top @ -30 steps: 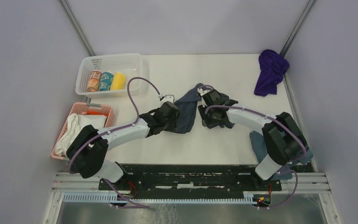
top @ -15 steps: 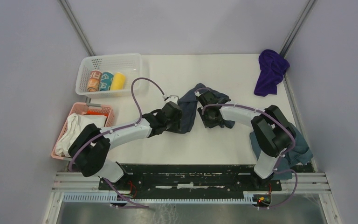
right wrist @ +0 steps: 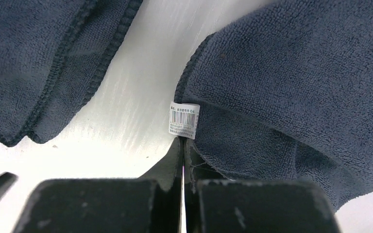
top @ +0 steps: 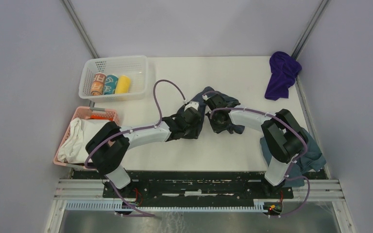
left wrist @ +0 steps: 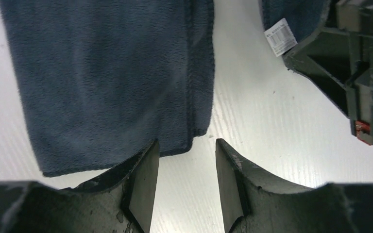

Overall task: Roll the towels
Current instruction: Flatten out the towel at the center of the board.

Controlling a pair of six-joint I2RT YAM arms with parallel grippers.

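Observation:
The slate-grey towel (top: 197, 108) lies crumpled mid-table, folded into two lobes. My left gripper (top: 193, 120) is open at its near corner; in the left wrist view the gripper (left wrist: 187, 145) straddles bare table, its left finger over the towel's (left wrist: 107, 87) edge. My right gripper (top: 212, 121) is shut, pinching the towel's (right wrist: 296, 87) hem right under the white label (right wrist: 183, 120); the gripper (right wrist: 183, 141) shows only a hairline gap. The purple towel (top: 281, 73) lies bunched at the far right corner, away from both grippers.
A white basket (top: 111, 62) at the back left holds three rolled towels. A pink basket (top: 85, 112) with a white cloth bundle sits at the left edge. Another blue-grey cloth (top: 313, 158) lies by the right arm's base.
My left arm has reached rightward to the grey towel's near corner. My right gripper has hardly moved, and the towel has bunched up between the two grippers.

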